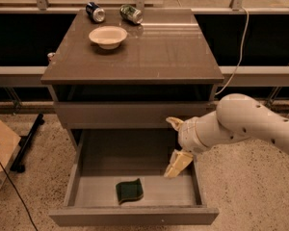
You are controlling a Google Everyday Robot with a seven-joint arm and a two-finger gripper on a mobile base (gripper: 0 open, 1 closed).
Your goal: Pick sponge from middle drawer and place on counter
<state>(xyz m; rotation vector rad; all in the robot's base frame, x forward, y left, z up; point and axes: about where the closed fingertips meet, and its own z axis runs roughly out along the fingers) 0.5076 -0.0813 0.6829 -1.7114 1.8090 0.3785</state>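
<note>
Robot test bay, not a home: speckled terrazzo floor (241, 196), lone drawer cabinet (130, 114), trailing cable (238, 47), cardboard box (0, 153). Gripper (176, 143) over open middle drawer (135, 215), right side, fingers spread

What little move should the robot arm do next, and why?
Probably lower the gripper toward the sponge: it hangs open above the middle drawer, off to one side, while the sponge lies untouched near the front.
</note>
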